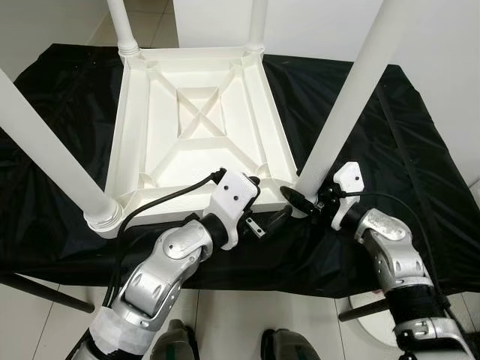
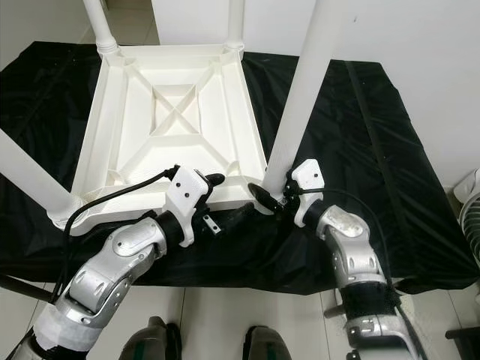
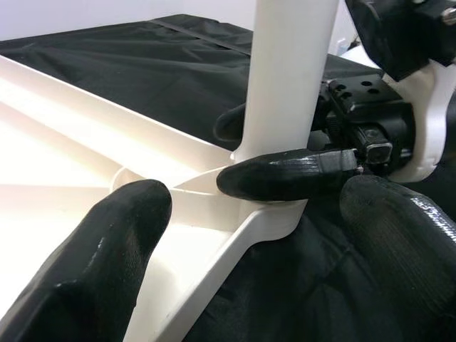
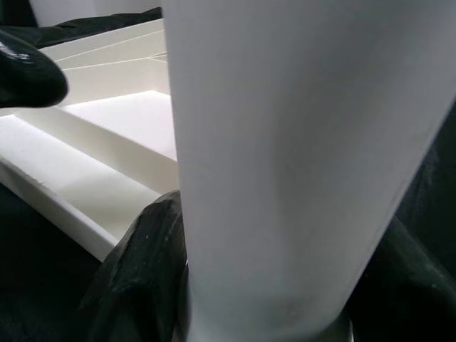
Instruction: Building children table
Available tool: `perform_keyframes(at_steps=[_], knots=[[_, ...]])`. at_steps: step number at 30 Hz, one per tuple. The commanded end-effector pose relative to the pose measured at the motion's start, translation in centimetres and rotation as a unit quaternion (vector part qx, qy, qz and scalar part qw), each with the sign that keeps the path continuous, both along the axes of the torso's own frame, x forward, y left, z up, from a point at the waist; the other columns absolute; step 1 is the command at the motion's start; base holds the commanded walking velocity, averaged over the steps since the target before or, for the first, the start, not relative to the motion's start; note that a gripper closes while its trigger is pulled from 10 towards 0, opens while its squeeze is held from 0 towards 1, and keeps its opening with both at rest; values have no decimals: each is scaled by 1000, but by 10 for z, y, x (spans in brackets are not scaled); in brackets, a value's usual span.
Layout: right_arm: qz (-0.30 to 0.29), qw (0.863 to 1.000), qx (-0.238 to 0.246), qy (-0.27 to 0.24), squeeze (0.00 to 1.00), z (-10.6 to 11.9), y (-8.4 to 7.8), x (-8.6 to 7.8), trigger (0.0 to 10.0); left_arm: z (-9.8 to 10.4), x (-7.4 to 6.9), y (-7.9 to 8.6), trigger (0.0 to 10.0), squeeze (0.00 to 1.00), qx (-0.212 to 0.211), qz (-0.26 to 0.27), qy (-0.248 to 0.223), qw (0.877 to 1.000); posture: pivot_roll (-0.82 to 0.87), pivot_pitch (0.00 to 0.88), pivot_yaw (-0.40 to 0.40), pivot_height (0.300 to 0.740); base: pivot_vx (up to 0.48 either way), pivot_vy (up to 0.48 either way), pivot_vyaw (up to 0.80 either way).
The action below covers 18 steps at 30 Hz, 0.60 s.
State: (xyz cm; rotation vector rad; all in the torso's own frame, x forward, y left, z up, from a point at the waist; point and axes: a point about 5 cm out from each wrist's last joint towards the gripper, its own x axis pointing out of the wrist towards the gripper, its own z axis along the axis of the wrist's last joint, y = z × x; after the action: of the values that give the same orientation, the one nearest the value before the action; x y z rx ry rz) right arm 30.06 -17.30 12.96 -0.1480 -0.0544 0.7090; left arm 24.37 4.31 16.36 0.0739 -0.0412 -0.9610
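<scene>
While the right gripper pinches the upright white plastic leg at its socket, the left gripper, fingers spread, straddles the upturned white tabletop's adjacent rim.

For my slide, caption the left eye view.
Right gripper clasps a leg of the upturned white table; left gripper alongside.

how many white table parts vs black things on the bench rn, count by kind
white table legs: 4
white tabletop, upside down: 1
black cloth: 1
grippers with black fingers: 2, left gripper, right gripper
total: 8
</scene>
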Motion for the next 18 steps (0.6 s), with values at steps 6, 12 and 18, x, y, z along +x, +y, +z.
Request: perform_keyframes(at_steps=[6,12,18], knots=[[-96,995,33,6,0,-9,1,-5,0,0,-3,0,10000,0,4,-15,5,1000,-51,102,14,740,0,0,0],[-247,968,51,7,0,-6,16,-12,0,0,-3,-2,10000,0,1,-19,8,1000,-61,112,14,740,0,0,0],[-331,942,58,24,0,-8,22,-13,10000,-1,-2,-2,10000,0,1,-19,9,1000,-64,110,12,740,0,0,0]])
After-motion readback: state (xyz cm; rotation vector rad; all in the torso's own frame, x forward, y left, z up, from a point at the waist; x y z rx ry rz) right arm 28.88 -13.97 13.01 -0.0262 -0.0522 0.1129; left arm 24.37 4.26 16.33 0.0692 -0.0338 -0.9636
